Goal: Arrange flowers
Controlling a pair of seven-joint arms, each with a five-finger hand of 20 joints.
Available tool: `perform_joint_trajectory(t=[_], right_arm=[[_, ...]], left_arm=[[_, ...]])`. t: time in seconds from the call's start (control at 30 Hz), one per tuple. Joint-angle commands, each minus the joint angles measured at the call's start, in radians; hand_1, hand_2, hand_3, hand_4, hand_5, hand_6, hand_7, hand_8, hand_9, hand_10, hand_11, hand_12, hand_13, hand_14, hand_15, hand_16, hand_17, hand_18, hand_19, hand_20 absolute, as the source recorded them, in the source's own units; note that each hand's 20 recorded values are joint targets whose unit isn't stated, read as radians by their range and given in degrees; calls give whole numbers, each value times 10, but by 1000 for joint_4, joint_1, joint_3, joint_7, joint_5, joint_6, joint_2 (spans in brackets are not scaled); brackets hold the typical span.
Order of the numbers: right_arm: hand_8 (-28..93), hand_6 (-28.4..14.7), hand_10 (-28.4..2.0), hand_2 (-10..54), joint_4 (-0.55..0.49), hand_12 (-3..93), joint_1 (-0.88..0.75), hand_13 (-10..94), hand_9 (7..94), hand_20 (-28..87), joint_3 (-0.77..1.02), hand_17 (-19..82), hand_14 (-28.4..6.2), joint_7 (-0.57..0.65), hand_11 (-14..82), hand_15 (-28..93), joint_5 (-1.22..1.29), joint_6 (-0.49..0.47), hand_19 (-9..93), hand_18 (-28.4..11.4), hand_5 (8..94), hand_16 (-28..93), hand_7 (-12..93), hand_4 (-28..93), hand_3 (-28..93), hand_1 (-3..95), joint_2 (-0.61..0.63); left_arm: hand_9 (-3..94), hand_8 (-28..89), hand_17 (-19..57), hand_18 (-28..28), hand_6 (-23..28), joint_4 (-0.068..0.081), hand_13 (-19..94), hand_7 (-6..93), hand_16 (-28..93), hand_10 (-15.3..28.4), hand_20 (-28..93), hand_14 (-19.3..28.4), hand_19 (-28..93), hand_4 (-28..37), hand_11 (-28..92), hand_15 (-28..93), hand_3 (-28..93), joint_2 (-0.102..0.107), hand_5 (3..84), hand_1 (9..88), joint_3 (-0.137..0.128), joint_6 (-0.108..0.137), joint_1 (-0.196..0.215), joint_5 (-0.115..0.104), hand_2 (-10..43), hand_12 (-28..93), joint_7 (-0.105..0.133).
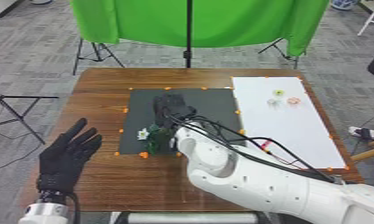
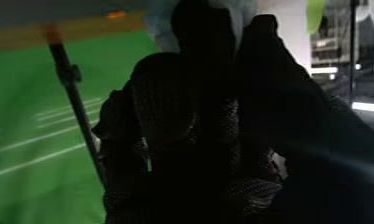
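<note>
Head view: your left hand [image 1: 66, 159] is open; you can't tell your right hand's [image 1: 172, 106] grip. A white flower [image 1: 143, 134] is left of your right hand, three pale flowers [image 1: 294, 100] to its right.

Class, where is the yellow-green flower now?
In the head view, the yellow-green flower is at the right, near the far end of the white sheet, just beyond the pale flower and the peach one.

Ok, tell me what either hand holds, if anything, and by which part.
The left hand holds nothing. Whether the right hand holds the pale thing behind it in the wrist view can't be told; any hold is hidden.
</note>
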Motion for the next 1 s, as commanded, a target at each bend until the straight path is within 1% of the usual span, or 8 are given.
perform_joint_trajectory(t=[0.03, 0.33, 0.37, 0.43, 0.5, 0.73, 0.97, 1.0], right_arm=[[2, 12, -78, -95, 28, 337, 25, 766, 903, 449, -51, 314, -56, 64, 157, 675, -82, -43, 876, -208, 800, 210, 181, -283, 679, 532, -24], [-37, 13, -99, -95, 37, 227, 35, 740, 842, 456, -67, 300, -75, 97, 296, 706, -135, -53, 885, -222, 753, 198, 150, -283, 728, 434, -28], [-44, 13, -100, -95, 36, 217, 41, 739, 839, 456, -73, 300, -77, 102, 304, 708, -140, -50, 886, -223, 751, 197, 147, -283, 733, 426, -29], [-72, 13, -103, -95, 36, 200, 44, 734, 833, 459, -76, 299, -79, 109, 322, 715, -153, -57, 893, -228, 746, 197, 145, -283, 744, 413, -30], [-110, 10, -104, -95, 34, 192, 41, 729, 830, 461, -71, 300, -83, 111, 332, 723, -145, -69, 897, -229, 743, 198, 141, -283, 744, 407, -32], [-119, 9, -107, -95, 31, 200, 29, 716, 812, 467, -64, 298, -92, 112, 394, 755, -150, -93, 906, -238, 731, 202, 144, -283, 734, 398, -28], [-119, 6, -110, -95, -29, 197, 42, 713, 809, 471, -30, 299, -95, 121, 409, 768, -148, -14, 908, -242, 719, 203, 139, -283, 730, 376, 9], [-118, 6, -111, -95, -41, 196, 45, 713, 809, 471, -16, 299, -96, 118, 410, 770, -146, 2, 909, -242, 719, 203, 139, -283, 731, 372, 20]], left_arm=[[353, -91, -107, 269, 87, 11, 221, 108, -73, 203, 198, 276, 510, -282, 231, 502, 821, -16, 383, 215, -3, -14, -10, 14, 47, 118, -23], [354, -91, -107, 269, 87, 12, 221, 109, -73, 203, 198, 276, 511, -280, 232, 503, 825, -23, 383, 215, -6, -21, -14, 19, 45, 118, -37], [354, -91, -107, 269, 87, 12, 220, 109, -73, 203, 198, 277, 511, -279, 233, 504, 826, -21, 383, 215, -4, -18, -14, 18, 44, 118, -31], [354, -91, -107, 269, 86, 13, 221, 109, -73, 203, 198, 277, 510, -278, 233, 504, 827, -23, 383, 215, -6, -23, -16, 21, 44, 118, -39], [353, -92, -107, 270, 86, 13, 221, 110, -73, 203, 198, 277, 510, -277, 232, 504, 827, -21, 382, 216, -3, -22, -15, 18, 44, 118, -35], [354, -92, -107, 269, 86, 11, 221, 110, -74, 204, 198, 276, 510, -273, 233, 503, 829, -33, 381, 219, -9, -27, -12, 27, 43, 117, -49], [353, -92, -107, 269, 86, 5, 221, 111, -74, 203, 198, 276, 510, -269, 233, 503, 828, -47, 382, 220, -13, -26, 7, 31, 43, 117, -47], [353, -92, -107, 269, 86, 3, 221, 110, -74, 203, 198, 276, 510, -269, 233, 503, 827, -44, 382, 221, -12, -21, 14, 26, 43, 117, -36]])
